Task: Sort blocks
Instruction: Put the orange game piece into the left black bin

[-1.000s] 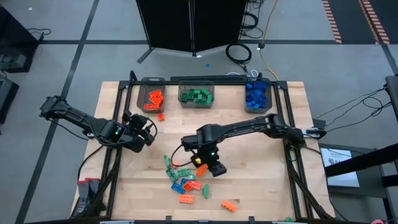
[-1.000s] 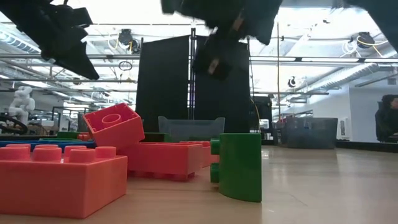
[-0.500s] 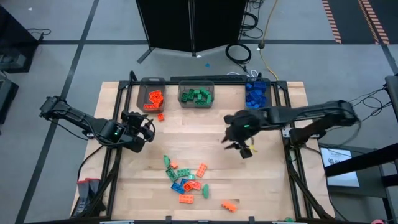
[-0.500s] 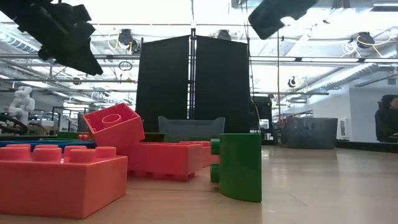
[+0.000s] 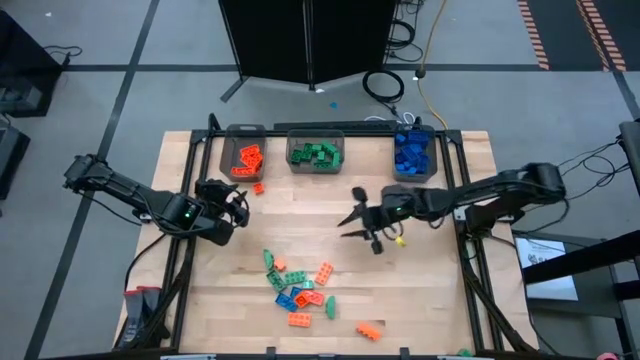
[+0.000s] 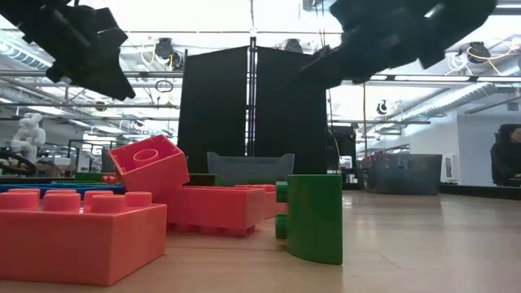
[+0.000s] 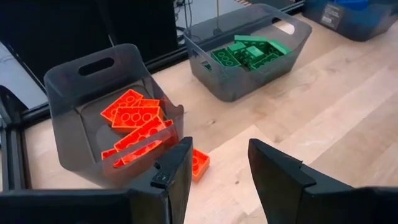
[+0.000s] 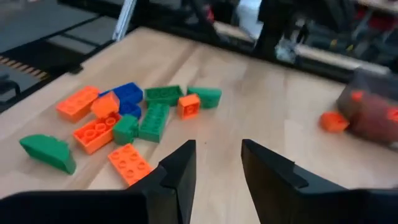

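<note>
Several orange, green and blue blocks [image 5: 300, 285] lie in a loose pile on the near middle of the table; they also show in the right wrist view [image 8: 130, 118]. My right gripper [image 5: 351, 221] hangs open above the table's middle, off the pile's far right, pointing toward the left edge; nothing is between its fingers [image 8: 217, 165]. My left gripper [image 5: 236, 209] waits open [image 7: 219, 168] at the left, facing the orange bin [image 7: 106, 112]. One orange block [image 7: 198, 164] lies flat on the table beside that bin.
Three grey bins stand along the far edge: orange blocks in the left one [image 5: 245, 157], green in the middle [image 5: 316, 153], blue in the right [image 5: 412, 153]. A black frame [image 5: 190, 240] runs along the table's sides. Bare wood [image 5: 430, 290] lies right of the pile.
My right gripper has drawn back from just above the pile toward the table's far and right edges. It has tipped from pointing down to almost level, now aimed at the left edge. The pile lies as before. My left gripper has rolled slightly in place.
</note>
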